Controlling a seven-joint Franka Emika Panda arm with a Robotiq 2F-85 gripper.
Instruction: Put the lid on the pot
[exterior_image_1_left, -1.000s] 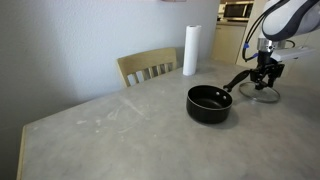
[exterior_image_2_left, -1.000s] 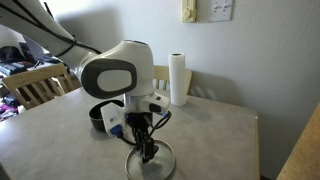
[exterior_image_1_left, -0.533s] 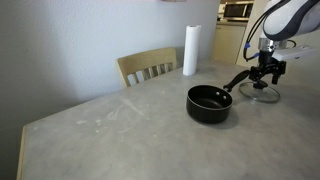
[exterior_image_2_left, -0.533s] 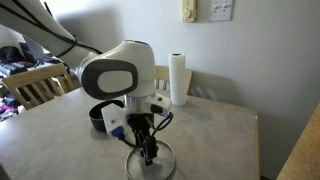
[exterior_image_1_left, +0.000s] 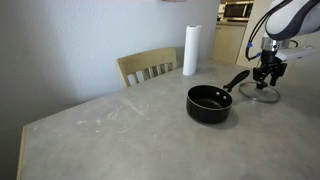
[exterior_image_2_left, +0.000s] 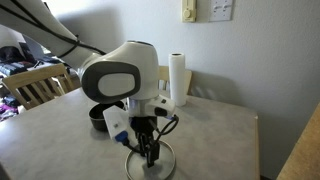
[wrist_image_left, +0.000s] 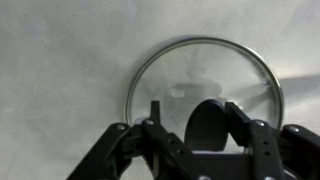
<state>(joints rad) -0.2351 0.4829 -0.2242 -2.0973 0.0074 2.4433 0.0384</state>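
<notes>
Table (exterior_image_1_left: 100, 130): pale stone-look top that fills most of both exterior views. Arm (exterior_image_2_left: 115, 75) is the bulky white housing at frame centre, reaching straight down. Wooden chair (exterior_image_1_left: 148, 67) sits at the far table edge, with a white paper-towel roll (exterior_image_1_left: 190, 50) upright beside it, upper centre.

The pot (exterior_image_1_left: 208, 103) is right of centre on the table, open, handle angled up-right toward the lid. In an exterior view the pot (exterior_image_2_left: 99, 117) is half hidden behind the arm.

The lid (exterior_image_1_left: 262, 94) lies flat on the table at the right edge, just beside the tip of the pot handle, not on the pot. In the wrist view the lid (wrist_image_left: 205, 90) rim circles mid-frame.

Gripper (wrist_image_left: 193, 112) points down over the lid centre. Jaws are part-way apart, straddling the dark knob (wrist_image_left: 207, 125). There is a gap on the left finger side; contact on the other side I can't tell. Lid isn't lifted.
</notes>
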